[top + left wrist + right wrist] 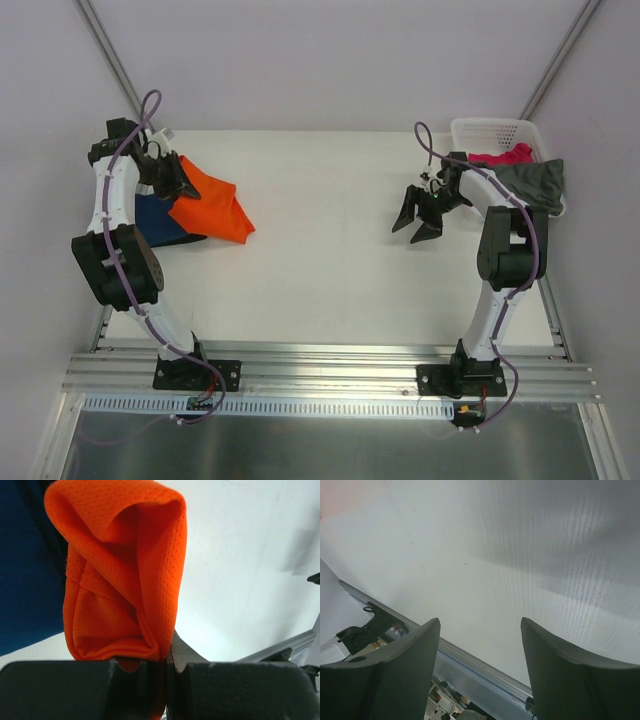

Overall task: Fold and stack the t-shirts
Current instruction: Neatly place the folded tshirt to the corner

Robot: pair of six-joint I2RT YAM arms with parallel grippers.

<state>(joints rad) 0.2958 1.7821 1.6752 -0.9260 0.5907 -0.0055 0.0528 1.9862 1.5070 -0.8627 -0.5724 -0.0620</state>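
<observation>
So the left gripper [166,656] is clamped down on the orange t-shirt [215,205]. In the left wrist view the fingers are pressed together with a fold of that mesh-looking orange cloth pinched between them, and the rest bunches up in a loose roll right in front of the camera. From the top view, the orange shirt sits at the far left of the table [330,270], spreading out to the right of the gripper in a rumpled triangle. The navy t-shirt [160,222] is just beside it on the left, partly hidden under the left arm. The orange one overlaps its right edge, though I can't tell how neatly the navy one is folded. Over on the right, the right gripper [417,222] has its jaws spread wide with nothing between them, only bare white table in the right wrist view, and it hangs well apart from any cloth. The white basket [487,128] is at the far right corner with the magenta t-shirt [505,155] inside it. The grey-olive t-shirt [538,182] is draped over the basket's near right side, partly behind the right arm.
</observation>
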